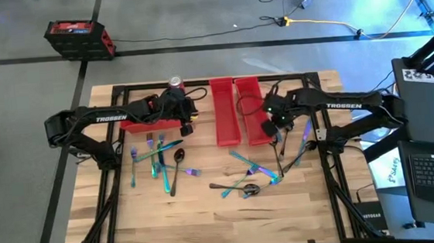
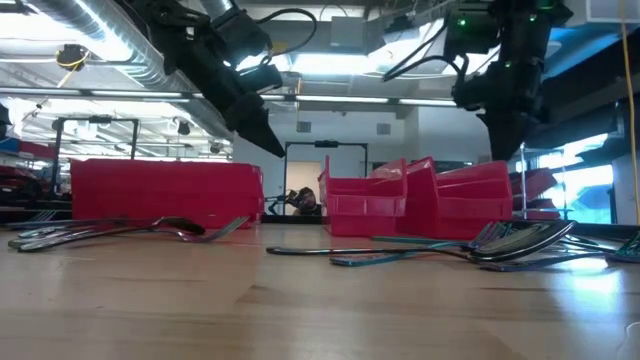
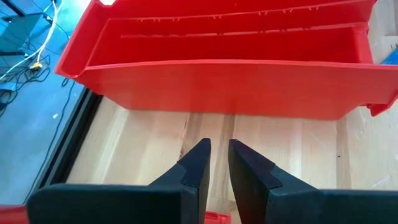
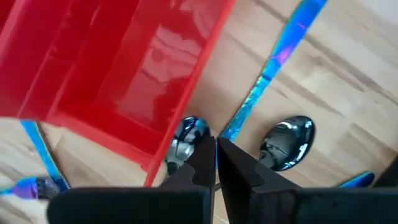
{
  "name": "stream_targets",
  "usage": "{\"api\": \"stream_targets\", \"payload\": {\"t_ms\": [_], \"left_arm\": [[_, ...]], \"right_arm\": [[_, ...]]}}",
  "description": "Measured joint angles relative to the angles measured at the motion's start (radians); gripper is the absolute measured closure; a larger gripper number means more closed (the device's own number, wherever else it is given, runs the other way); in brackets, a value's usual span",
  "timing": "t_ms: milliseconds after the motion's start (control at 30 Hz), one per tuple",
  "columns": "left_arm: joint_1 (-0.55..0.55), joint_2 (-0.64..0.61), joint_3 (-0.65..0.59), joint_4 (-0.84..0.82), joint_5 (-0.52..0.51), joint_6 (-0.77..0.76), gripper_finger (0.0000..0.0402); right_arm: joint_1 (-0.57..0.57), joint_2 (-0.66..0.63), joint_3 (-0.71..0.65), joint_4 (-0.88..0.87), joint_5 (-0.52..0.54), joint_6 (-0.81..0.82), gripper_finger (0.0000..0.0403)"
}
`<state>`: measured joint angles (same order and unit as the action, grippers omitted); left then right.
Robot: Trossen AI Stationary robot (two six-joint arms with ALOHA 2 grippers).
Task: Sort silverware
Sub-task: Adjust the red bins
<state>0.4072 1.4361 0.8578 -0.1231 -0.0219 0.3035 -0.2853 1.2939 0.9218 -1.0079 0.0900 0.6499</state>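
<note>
The silverware [image 1: 162, 161], slender iridescent blue-teal-purple forks, spoons and knives with some dark spoons, lies unsorted on the wooden table [image 1: 209, 223] in two loose heaps, one in front of the left red bin [image 1: 149, 125] and a second heap [image 1: 252, 177] in front of the right red bin [image 1: 252, 111]; as far as the views show, no bin holds a piece, so sorting appears barely begun. The left gripper [image 3: 217, 163] hovers just before the left red bin, fingers narrowly parted and empty. The right gripper [image 4: 214, 155] hangs over two spoons [image 4: 286, 143] beside the right red bin's end, fingers pressed together on nothing.
</note>
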Motion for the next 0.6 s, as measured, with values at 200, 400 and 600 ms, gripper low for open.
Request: {"api": "stream_targets", "payload": {"t_ms": [200, 400, 600], "left_arm": [[0.0, 0.0, 0.0, 0.0, 0.0, -0.01, 0.0357], [0.0, 0.0, 0.0, -0.001, 0.0, -0.011, 0.0357], [0.0, 0.0, 0.0, -0.001, 0.0, -0.006, 0.0357]], "right_arm": [[0.019, 0.039, 0.0, 0.037, -0.017, -0.004, 0.0403], [0.031, 0.047, 0.0, 0.118, -0.074, -0.033, 0.0403], [0.03, 0.045, 0.0, 0.1, -0.071, -0.034, 0.0403]]}}
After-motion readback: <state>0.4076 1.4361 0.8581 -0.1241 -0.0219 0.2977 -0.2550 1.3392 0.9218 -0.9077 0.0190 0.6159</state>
